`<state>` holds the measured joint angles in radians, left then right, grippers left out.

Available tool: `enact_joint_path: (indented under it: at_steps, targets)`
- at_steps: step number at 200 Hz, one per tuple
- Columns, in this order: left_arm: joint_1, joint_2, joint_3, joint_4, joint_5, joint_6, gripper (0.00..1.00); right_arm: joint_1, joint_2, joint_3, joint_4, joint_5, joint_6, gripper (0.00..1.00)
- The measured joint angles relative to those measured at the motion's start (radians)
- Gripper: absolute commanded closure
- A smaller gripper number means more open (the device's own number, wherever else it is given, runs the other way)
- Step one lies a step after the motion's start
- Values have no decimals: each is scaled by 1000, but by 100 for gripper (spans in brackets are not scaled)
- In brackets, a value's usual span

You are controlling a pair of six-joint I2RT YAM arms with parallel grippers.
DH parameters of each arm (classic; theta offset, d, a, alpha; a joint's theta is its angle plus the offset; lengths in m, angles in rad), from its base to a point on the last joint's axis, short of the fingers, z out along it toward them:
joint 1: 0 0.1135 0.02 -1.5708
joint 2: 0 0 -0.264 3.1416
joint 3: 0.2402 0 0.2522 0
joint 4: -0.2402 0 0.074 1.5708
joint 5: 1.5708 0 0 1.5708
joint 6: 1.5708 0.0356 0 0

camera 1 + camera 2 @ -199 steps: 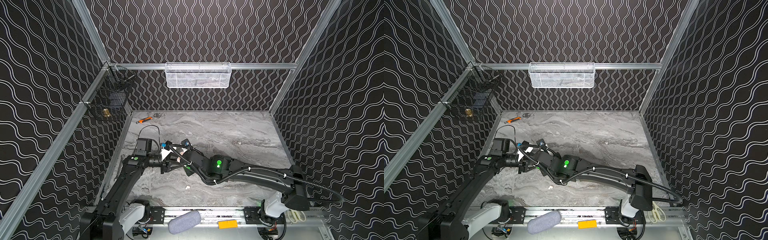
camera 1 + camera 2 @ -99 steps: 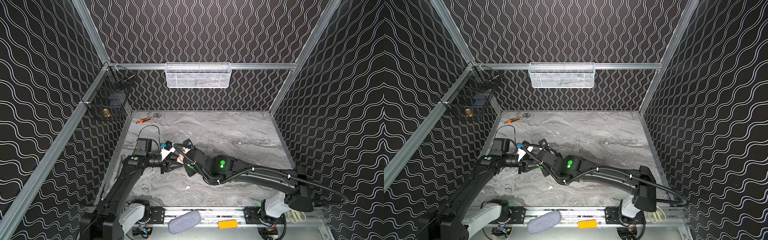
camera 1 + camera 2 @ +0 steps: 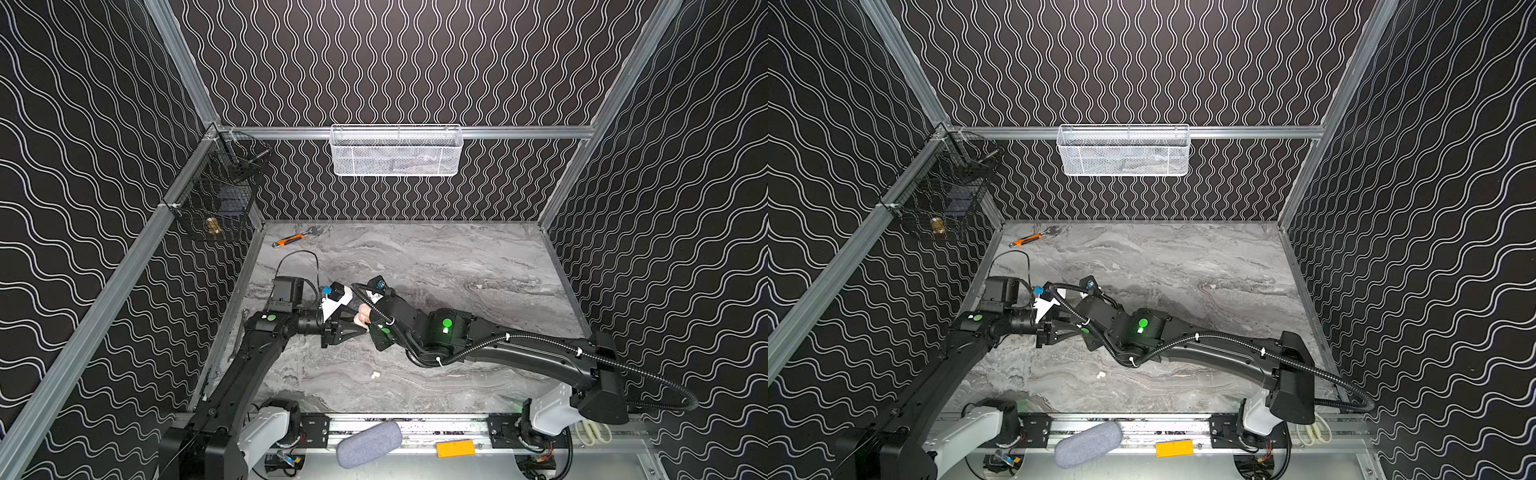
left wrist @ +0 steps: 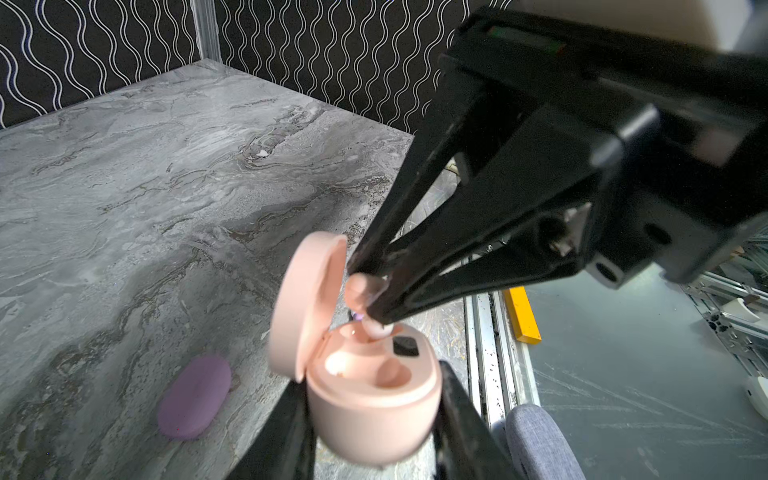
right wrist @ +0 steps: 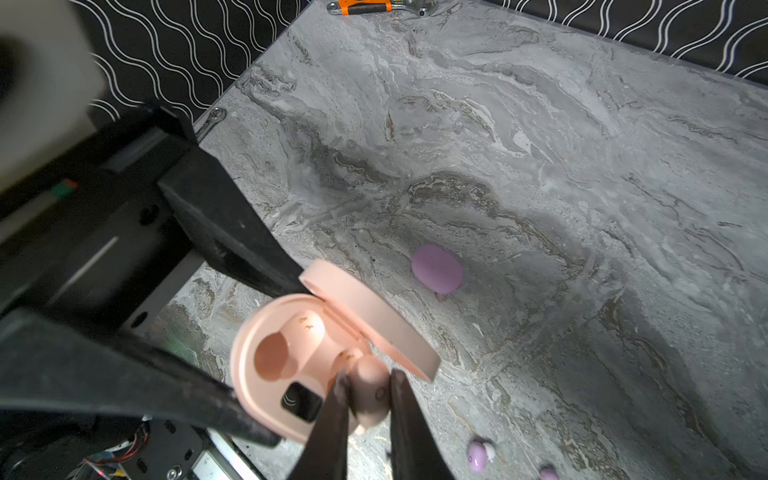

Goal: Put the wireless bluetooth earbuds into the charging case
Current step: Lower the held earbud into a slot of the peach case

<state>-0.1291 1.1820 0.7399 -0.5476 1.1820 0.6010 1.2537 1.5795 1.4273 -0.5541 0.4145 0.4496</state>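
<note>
Here, left gripper (image 4: pixel 374 415) opposite right gripper (image 4: pixel 370 291)

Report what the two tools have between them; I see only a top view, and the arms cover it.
Observer: The left tool is shut on a pink charging case, its lid open.
Operator: Now the other arm.
Observer: The right tool pinches a pink earbud over one socket.
Operator: Check the rest of the case.
Observer: Its second socket is empty.
</note>
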Motion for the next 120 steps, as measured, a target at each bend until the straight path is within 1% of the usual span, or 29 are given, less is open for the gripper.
enact_joint_path:
  at_steps: [120]
  targets:
    - [0,0,0,0,0,0,97,-5,-9,-19,14,-35,13,81]
